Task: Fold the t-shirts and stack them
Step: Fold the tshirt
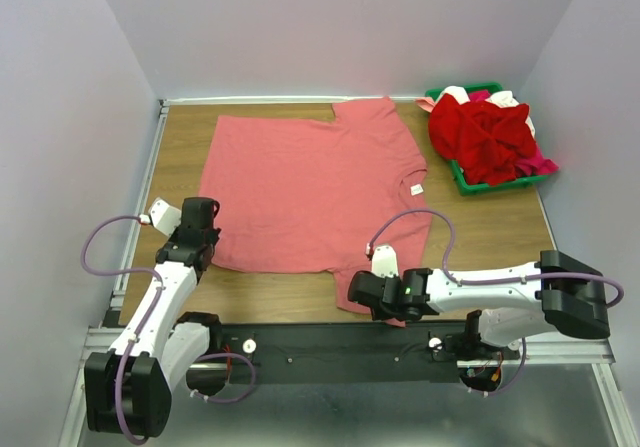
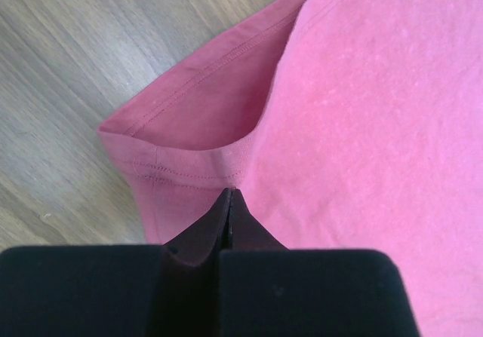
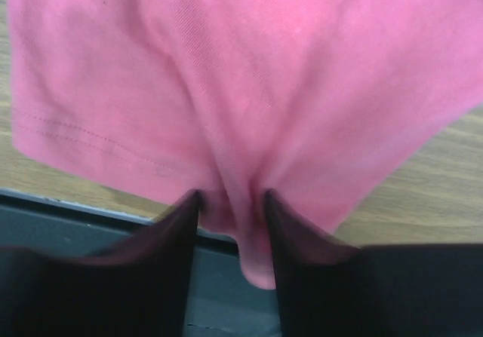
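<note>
Two white and black robot arms are bolted at the near edge of a wooden worktop [image 1: 500,232], the left arm [image 1: 150,317] reaching forward and the right arm [image 1: 490,292] bent across toward the middle.

A salmon-pink t-shirt [image 1: 310,182] lies spread mostly flat over the middle of the worktop. Its bottom hem faces the left edge and its collar faces the right edge, where a small white label [image 1: 417,189] shows. One sleeve points to the far edge and the other reaches the near edge.

The left pincer [image 1: 205,245] sits at the shirt's near-left corner. In the left wrist view, this pincer [image 2: 229,201] is pressed together on the stitched hem, and the cloth beside it is folded over on itself, showing a double layer.

The right pincer [image 1: 360,292] is at the near sleeve, by the worktop's near edge. In the right wrist view, this pincer [image 3: 230,216] is closing on a gathered bunch of the pink cloth between its dark fingers [image 3: 189,231], with creases running into the gap and a small tongue of cloth hanging below.

At the far-right corner stands a green bin [image 1: 470,182], heaped with crumpled clothes [image 1: 490,132], mostly red, with some white and pink.
</note>
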